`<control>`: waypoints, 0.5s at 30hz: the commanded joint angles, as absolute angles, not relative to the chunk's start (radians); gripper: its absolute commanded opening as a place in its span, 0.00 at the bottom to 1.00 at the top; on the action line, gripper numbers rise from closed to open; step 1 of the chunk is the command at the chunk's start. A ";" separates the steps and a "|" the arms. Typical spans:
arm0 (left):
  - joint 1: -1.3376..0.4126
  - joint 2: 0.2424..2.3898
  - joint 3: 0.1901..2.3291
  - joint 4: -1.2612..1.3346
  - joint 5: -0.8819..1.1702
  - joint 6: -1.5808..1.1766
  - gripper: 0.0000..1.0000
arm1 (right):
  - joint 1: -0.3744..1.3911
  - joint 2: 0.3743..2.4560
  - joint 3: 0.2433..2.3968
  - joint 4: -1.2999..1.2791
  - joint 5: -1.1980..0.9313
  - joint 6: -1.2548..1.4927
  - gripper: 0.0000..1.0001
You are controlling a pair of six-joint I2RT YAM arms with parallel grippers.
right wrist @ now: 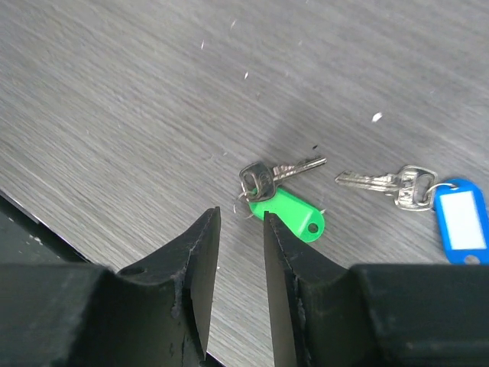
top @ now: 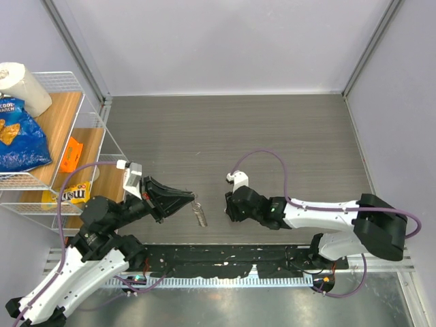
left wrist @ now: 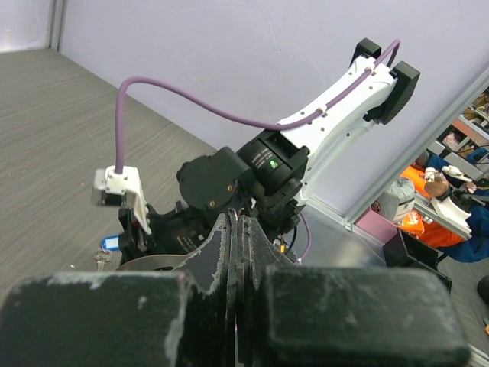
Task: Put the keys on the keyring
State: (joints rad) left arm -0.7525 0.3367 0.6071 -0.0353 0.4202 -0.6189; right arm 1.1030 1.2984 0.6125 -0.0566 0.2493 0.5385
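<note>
Green-tagged key (right wrist: 289, 214) lies flat on the matte woodgrain table (right wrist: 114, 92) at frame centre, just ahead of the right gripper (right wrist: 238, 218), whose jaws stand narrowly apart around nothing; the blue-tagged key (right wrist: 458, 222) sits at the right edge. Thin, slick metal lying flush on the board could skid away from closing pads. The left gripper (top: 189, 196), jaws pressed together, seems to pinch the keyring (top: 199, 214); its limp strap may swing and spoil alignment

grey wood-grain table (right wrist: 114, 92) bears green-tagged key (right wrist: 286, 210) beside blue-tagged key (right wrist: 412, 189).
</note>
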 commanded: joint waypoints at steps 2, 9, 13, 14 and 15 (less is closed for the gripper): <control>-0.753 0.347 0.620 0.020 0.437 -0.618 0.00 | 1.161 1.351 0.641 -0.034 0.278 0.500 0.36; -0.753 0.354 0.617 0.028 0.439 -0.618 0.00 | 1.192 1.407 0.650 -0.026 0.340 0.494 0.37; -0.753 0.359 0.617 0.028 0.440 -0.618 0.00 | 1.195 1.434 0.661 -0.023 0.380 0.486 0.37; -0.753 0.360 0.620 0.028 0.440 -0.618 0.00 | 1.195 1.437 0.661 -0.017 0.387 0.486 0.37; -0.753 0.360 0.618 0.028 0.440 -0.617 0.00 | 1.195 1.443 0.661 -0.012 0.388 0.483 0.37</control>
